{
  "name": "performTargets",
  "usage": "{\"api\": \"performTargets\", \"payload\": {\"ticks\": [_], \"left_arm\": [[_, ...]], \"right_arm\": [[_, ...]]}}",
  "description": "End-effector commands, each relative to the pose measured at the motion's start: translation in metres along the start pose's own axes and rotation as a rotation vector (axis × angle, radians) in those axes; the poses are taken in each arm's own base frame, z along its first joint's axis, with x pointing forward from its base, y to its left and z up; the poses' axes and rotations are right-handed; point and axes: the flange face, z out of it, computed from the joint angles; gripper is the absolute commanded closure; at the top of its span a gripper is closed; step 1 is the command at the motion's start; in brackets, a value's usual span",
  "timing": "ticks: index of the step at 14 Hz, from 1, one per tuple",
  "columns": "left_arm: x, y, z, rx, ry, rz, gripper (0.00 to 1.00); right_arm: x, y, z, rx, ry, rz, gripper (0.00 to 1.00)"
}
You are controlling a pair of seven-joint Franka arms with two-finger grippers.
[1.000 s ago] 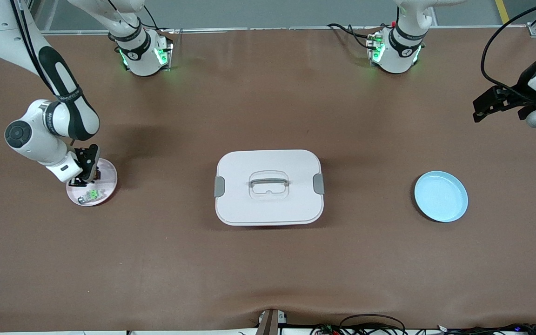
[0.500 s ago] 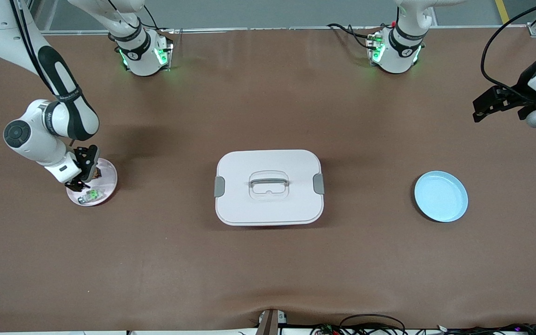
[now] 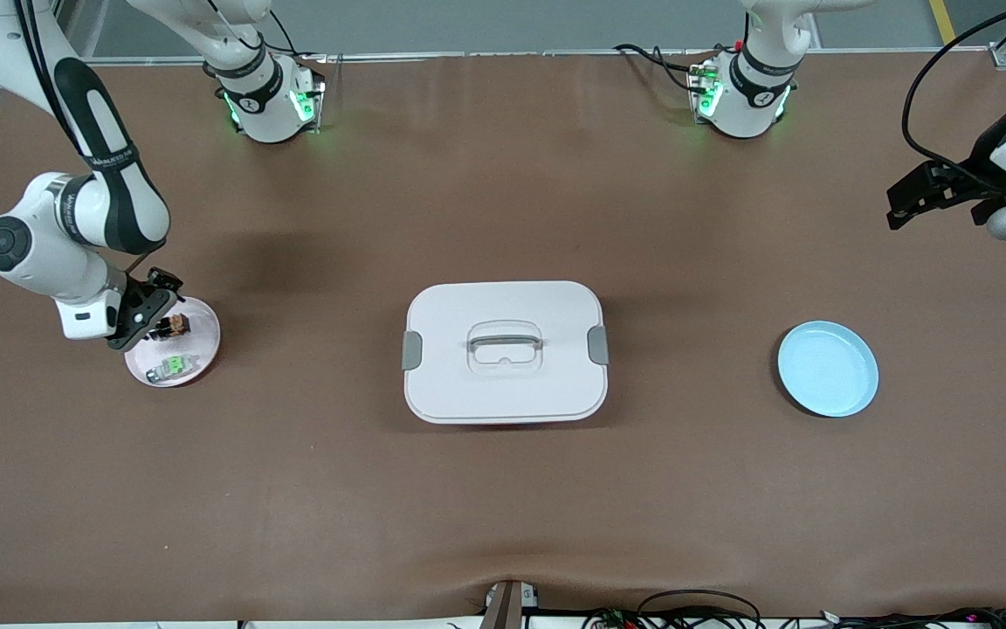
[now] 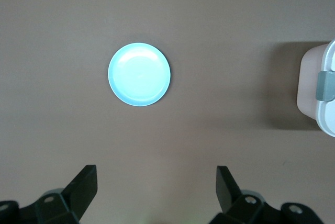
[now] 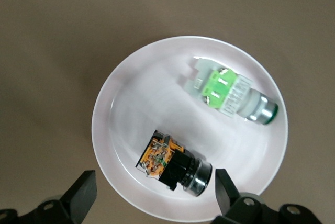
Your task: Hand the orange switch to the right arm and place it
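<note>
On the small white round plate (image 5: pixel 112 130) at the right arm's end of the counter lay the orange switch (image 5: pixel 172 163), a tiny black blocky component with an orange band, resting on its side and gripped by nothing. Beside it on the same plate, nearer the front camera and not touching it, lay a silvery-white component with a bright green centre (image 5: pixel 229 93). The right end effector (image 5: pixel 152 195) hung just over the plate with its black fingers spread wide, the switch between their lines but below them. A closing grasp from here could, in my judgement, go wrong in two ways: the switch's rounded metal end might roll or skid on the glossy plate, or a finger might nudge the green component and crowd the grip. Toward the middle of the counter sat a white rectangular lidded box with grey side latches (image 3: pixel 504 351), and toward the left arm's end a pale blue round dish (image 3: pixel 827 368), bare. The left end effector (image 4: pixel 157 187) waited high over the counter near that dish, fingers likewise wide apart.
</note>
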Motion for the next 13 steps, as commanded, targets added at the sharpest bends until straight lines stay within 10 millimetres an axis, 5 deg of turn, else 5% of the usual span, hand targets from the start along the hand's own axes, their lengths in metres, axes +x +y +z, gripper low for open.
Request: {"api": "performTargets", "payload": {"ticks": [1, 6, 13], "left_arm": [[-0.008, -0.001, -0.004, -0.017, -0.003, 0.015, 0.0], [-0.008, -0.002, -0.005, -0.018, -0.001, 0.013, 0.0], [-0.008, -0.002, -0.005, -0.016, 0.0, 0.013, 0.0]], "right_arm": [[-0.002, -0.001, -0.017, -0.004, -0.001, 0.256, 0.0], [-0.001, -0.001, -0.027, -0.013, 0.012, 0.661, 0.0], [0.015, 0.001, -0.049, -0.036, 0.057, 0.878, 0.0]]}}
